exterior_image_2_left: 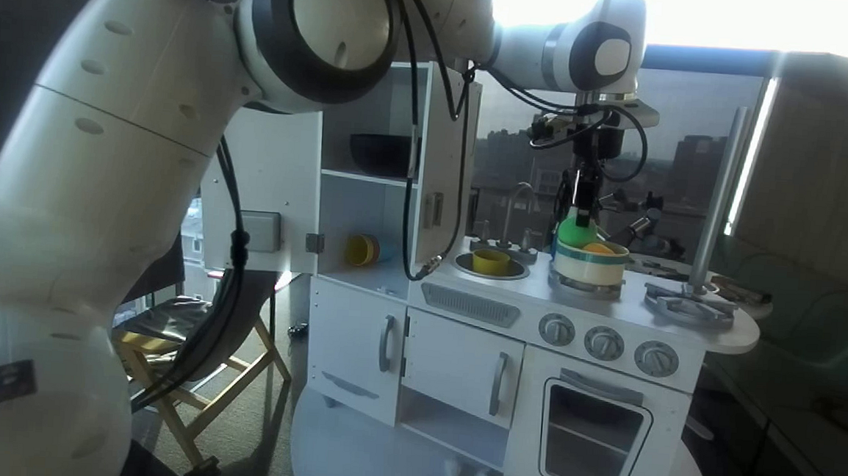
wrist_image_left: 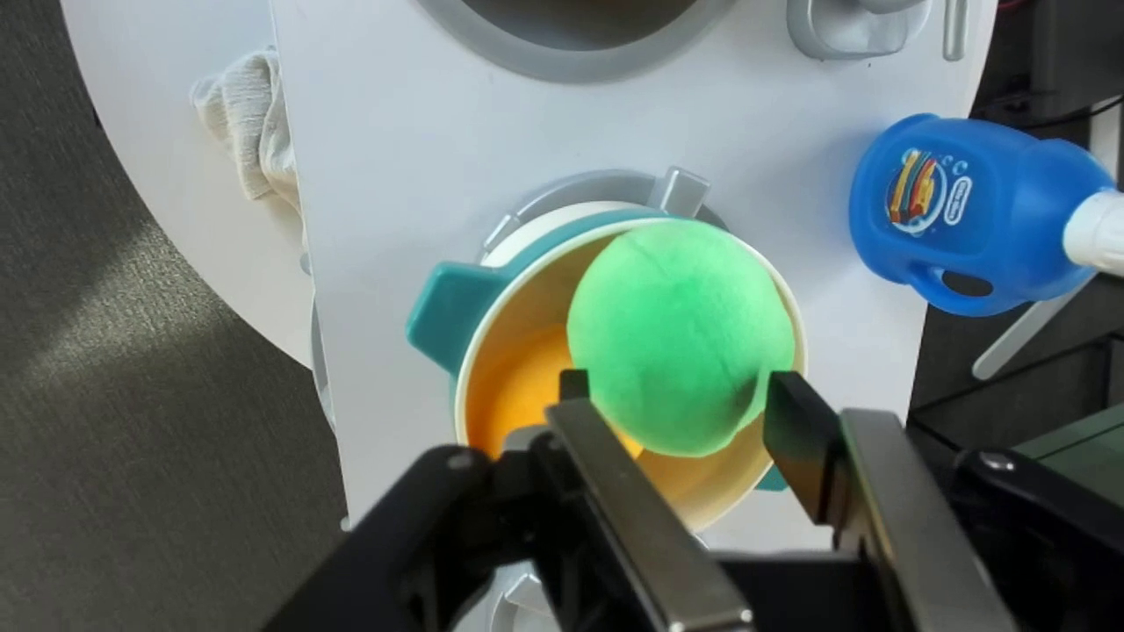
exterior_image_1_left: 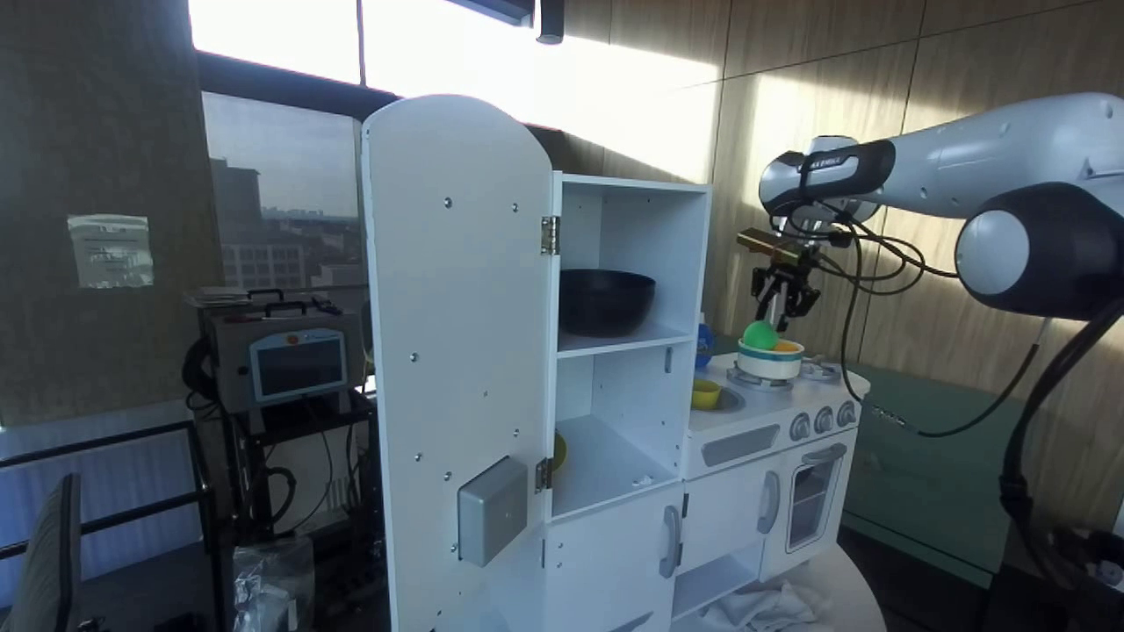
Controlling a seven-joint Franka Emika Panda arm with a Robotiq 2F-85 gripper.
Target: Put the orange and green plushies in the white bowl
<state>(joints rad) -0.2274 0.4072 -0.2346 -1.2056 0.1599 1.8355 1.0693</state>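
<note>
Above the white bowl (exterior_image_2_left: 590,272), the gripper (wrist_image_left: 674,389) stands spread; snagging while lifting could drag the green plushie (wrist_image_left: 674,325) out.

In an exterior view, the arm (exterior_image_1_left: 953,167) stretches from the right edge, nearly level and dipping slightly leftward to the wrist (exterior_image_1_left: 821,180) in the upper right. A dark joint (exterior_image_1_left: 1058,250) with a pale round cap stands below it near that edge. In an exterior view, a thick white link (exterior_image_2_left: 115,116) slants up from the lower left corner to a dark-ringed joint (exterior_image_2_left: 319,33) at the top; beyond it the arm runs rightward to the wrist at upper right. The gripper (wrist_image_left: 674,391) points down under the wrist in both exterior views. In the wrist view its jaws slant up from the bottom edge, spread apart, one tip near centre, the other farther right, both just below mid-height.
</note>
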